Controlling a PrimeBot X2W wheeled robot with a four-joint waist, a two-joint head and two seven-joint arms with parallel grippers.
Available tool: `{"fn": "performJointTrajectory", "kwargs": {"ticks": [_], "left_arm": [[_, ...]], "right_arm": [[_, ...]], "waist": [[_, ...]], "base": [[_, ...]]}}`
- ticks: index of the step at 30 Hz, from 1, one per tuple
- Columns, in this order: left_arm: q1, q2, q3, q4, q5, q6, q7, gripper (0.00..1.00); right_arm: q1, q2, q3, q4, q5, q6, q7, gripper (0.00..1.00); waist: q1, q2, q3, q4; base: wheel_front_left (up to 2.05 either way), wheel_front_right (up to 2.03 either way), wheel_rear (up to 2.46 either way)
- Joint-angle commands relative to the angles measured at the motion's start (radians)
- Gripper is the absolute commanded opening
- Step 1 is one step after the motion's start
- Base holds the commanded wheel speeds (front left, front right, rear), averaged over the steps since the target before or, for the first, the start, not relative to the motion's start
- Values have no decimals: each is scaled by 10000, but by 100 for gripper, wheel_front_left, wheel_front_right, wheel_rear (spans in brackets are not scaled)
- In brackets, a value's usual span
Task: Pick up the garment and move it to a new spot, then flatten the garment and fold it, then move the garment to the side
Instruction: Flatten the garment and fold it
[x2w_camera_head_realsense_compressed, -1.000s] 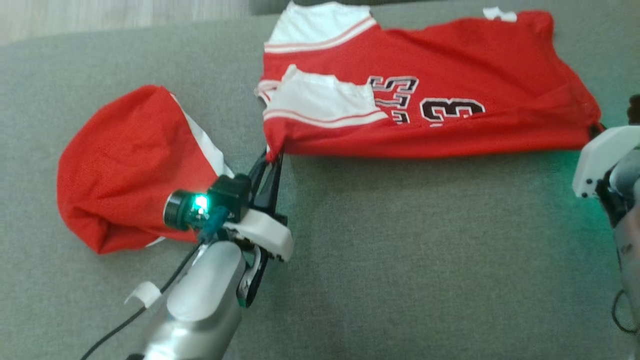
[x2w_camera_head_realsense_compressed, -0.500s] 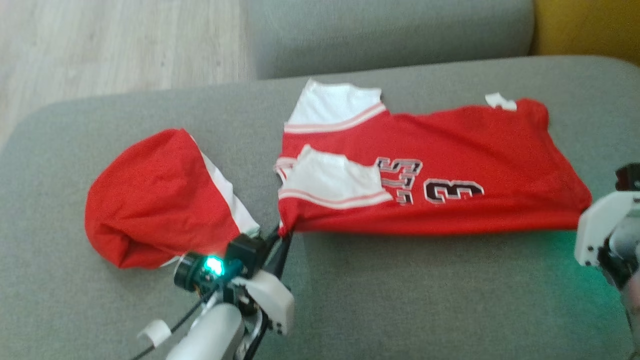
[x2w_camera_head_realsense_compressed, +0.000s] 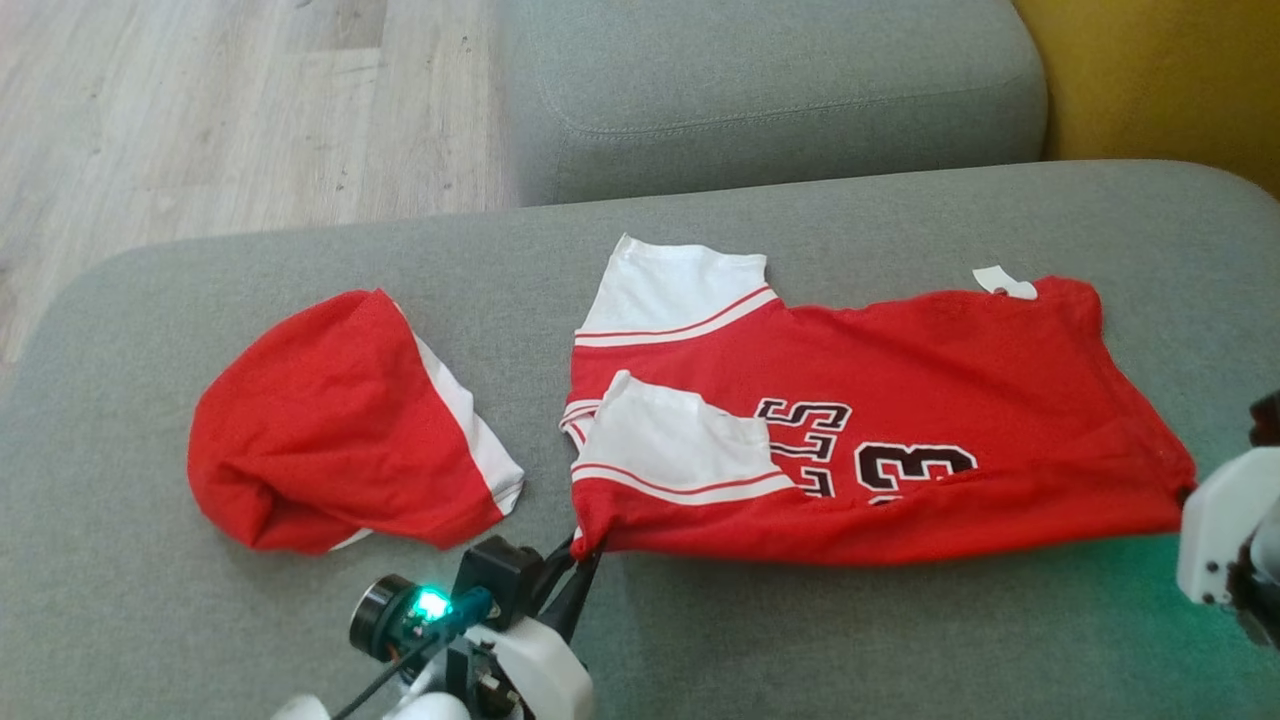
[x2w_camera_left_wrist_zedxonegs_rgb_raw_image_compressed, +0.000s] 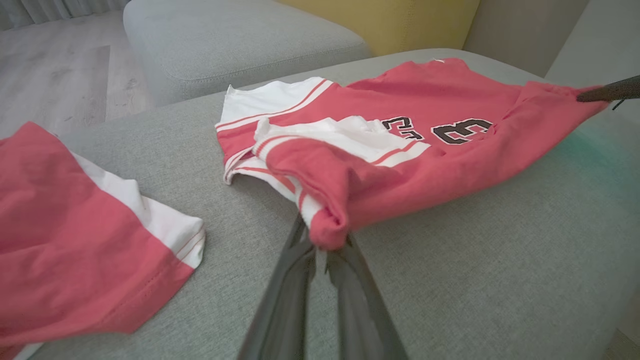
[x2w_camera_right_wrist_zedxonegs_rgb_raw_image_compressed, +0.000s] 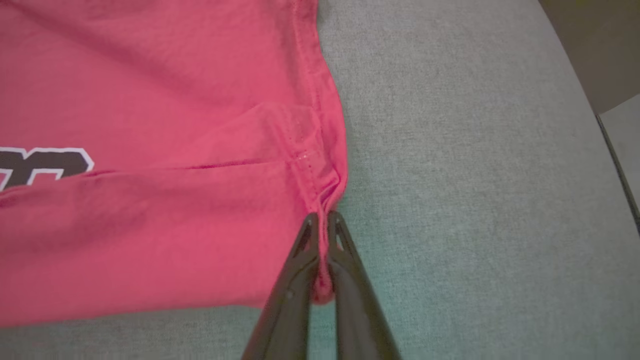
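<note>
The garment (x2w_camera_head_realsense_compressed: 900, 400) is a red jersey with white sleeves and dark numbers, lying folded lengthwise on the grey cushion (x2w_camera_head_realsense_compressed: 800, 640). My left gripper (x2w_camera_head_realsense_compressed: 585, 545) is shut on its near left corner, where the cloth bunches between the fingers (x2w_camera_left_wrist_zedxonegs_rgb_raw_image_compressed: 325, 240). At the near right corner, my right gripper (x2w_camera_right_wrist_zedxonegs_rgb_raw_image_compressed: 322, 225) is shut on the hem seam. Its white housing (x2w_camera_head_realsense_compressed: 1215, 540) shows at the right edge. The near edge of the garment (x2w_camera_left_wrist_zedxonegs_rgb_raw_image_compressed: 400, 150) runs taut between the two grips, slightly off the cushion.
A second red and white cloth (x2w_camera_head_realsense_compressed: 330, 420) lies crumpled to the left of the garment. Another grey cushion (x2w_camera_head_realsense_compressed: 770, 90) stands behind, with wooden floor (x2w_camera_head_realsense_compressed: 200, 100) at the far left and a yellow surface (x2w_camera_head_realsense_compressed: 1160, 70) at the far right.
The whole head picture has shifted downward as the camera moved, bringing in the back cushion and floor. Both grippers keep their hold on the garment's near corners.
</note>
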Motion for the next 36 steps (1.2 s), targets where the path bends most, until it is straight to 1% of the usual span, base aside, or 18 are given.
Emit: {"fn": "performJointTrajectory", "kwargs": {"ticks": [1,9,12,13,14,15,18,19,20,23,25,27,28,30,32,36], "left_arm": [[-322,232,301,-504,-36,90,107,0],[-118,491,198,-1021,-123,174,624,0],[-89,537,160,-1061,-143,190,729,0],[-94,549,160,-1071,-140,212,749,5],[-103,556,167,-1086,-130,244,748,48],[-117,564,176,-1107,-116,274,732,100],[-249,597,340,-1204,-59,440,552,100],[-379,593,540,-1315,-47,581,305,100],[-455,579,660,-1395,-38,662,131,100],[-731,452,1145,-1652,-57,926,-673,100],[-928,285,1493,-1816,-119,1030,-1445,100],[-1090,99,1796,-1910,-239,1043,-2200,100],[-1090,99,1796,-1910,-239,1043,-2200,100],[-1242,-49,2041,-1905,-299,1035,-2918,100],[-1380,-209,2247,-1901,-351,982,-3402,100],[-1495,-481,2633,-1926,-225,892,-3766,100]], "right_arm": [[62,-344,-78,-627,68,-9,114,0],[1065,142,-986,-2061,-233,-9,719,0],[1247,398,-1359,-2499,-409,-9,650,0],[1291,488,-1491,-2635,-489,-9,563,100],[1321,598,-1627,-2755,-535,-9,486,100],[1327,704,-1772,-2890,-588,-9,380,100],[1226,1032,-2279,-3389,-850,-9,-207,100],[1113,1303,-2487,-3788,-986,-9,-776,100],[1045,1447,-2566,-4006,-1027,-9,-1121,100],[828,1805,-2618,-4597,-1161,-9,-2344,100],[730,2008,-2550,-5002,-1231,-9,-3224,100],[684,2274,-2542,-5307,-1267,-9,-4123,100],[684,2274,-2542,-5307,-1267,-9,-4123,100],[714,2542,-2539,-5527,-1331,-9,-4918,100],[807,2842,-2459,-5686,-1351,-9,-5623,100],[1045,3300,-2311,-5725,-1319,-9,-6833,100]], "waist": [[1,-1,11,-1],[1,-1,112,-14],[1,-1,151,-30],[1,-1,164,-35],[1,-1,177,-38],[1,-1,190,-43],[1,-1,245,-66],[1,-1,296,-93],[1,-1,333,-107],[1,-1,517,-153],[1,-1,630,-197],[1,-1,748,-238],[1,-1,748,-238],[1,-1,844,-291],[1,-1,935,-355],[1,-1,1096,-506]], "base": [[0,0,0],[0,0,0],[0,0,0],[0,0,0],[0,0,0],[0,0,0],[0,0,0],[0,0,0],[0,0,0],[0,0,0],[0,0,0],[0,0,0],[0,0,0],[0,0,0],[0,0,0],[0,0,0]]}}
